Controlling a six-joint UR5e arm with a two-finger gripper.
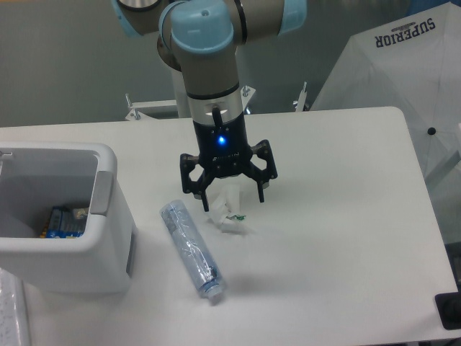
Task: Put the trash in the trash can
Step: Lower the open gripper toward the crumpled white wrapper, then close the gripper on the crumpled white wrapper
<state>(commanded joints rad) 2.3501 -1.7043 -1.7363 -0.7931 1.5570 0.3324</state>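
Some of the trash is in the bin (108,216) already. The pincer (229,198) stands wide high above the wrapper (228,214); the bottle (191,250) lies beside it on the bench (338,216).

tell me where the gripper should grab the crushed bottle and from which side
Judging by its pose, grip the crushed bottle around mid-body, coming straight down from above with the fingers across its narrow width. It lies flat on the table, long axis diagonal, so the open gripper would likely need rotating to match.
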